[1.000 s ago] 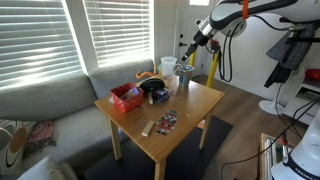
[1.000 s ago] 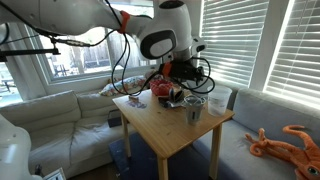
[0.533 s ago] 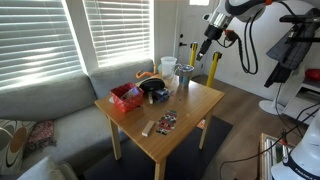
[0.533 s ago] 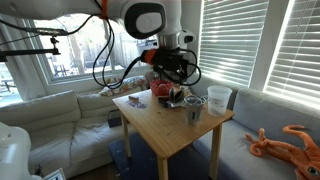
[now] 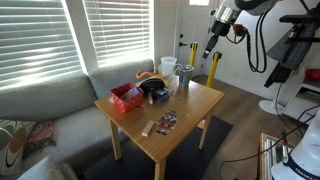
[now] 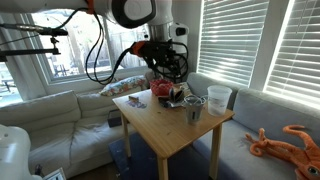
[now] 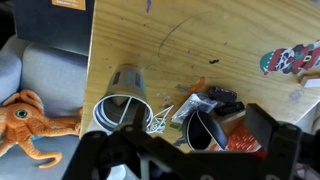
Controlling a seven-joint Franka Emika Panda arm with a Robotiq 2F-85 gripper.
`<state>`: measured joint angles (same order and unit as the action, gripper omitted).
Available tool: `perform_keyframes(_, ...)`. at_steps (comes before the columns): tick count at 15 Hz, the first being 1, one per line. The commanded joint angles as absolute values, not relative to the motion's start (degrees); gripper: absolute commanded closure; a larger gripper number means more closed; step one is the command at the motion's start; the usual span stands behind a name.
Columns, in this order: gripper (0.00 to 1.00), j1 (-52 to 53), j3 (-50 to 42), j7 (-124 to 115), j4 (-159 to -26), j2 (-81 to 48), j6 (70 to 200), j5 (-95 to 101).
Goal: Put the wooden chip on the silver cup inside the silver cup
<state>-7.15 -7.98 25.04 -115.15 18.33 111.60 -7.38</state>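
Observation:
The silver cup (image 5: 184, 80) stands near the table's far edge beside a taller white container (image 5: 169, 68). It also shows in the other exterior view (image 6: 194, 110) and in the wrist view (image 7: 129, 80). I cannot make out the wooden chip in any view. My gripper (image 5: 208, 48) hangs high above the table and off to the side of the cup, well apart from it. In the wrist view its dark fingers (image 7: 185, 150) are spread wide with nothing between them.
The wooden table (image 5: 190, 105) also holds a red box (image 5: 125, 97), a black bowl-like object (image 7: 205, 128), clutter beside it and a printed card (image 5: 167, 120). A grey couch (image 5: 50, 100) stands behind. An orange octopus toy (image 7: 25, 115) lies on the cushion.
The arm has lifted and moved away from the cup, up and to the side. The things on the table have not moved.

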Motion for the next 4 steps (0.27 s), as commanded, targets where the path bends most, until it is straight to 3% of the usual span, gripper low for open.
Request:
perform_keyframes(1,0.00,-5.79,-9.25,24.77,-115.03,18.14,111.52,-6.95)
perform_keyframes(4,0.00,-5.79,-9.33,24.81,-115.03,17.98,111.52,-6.97)
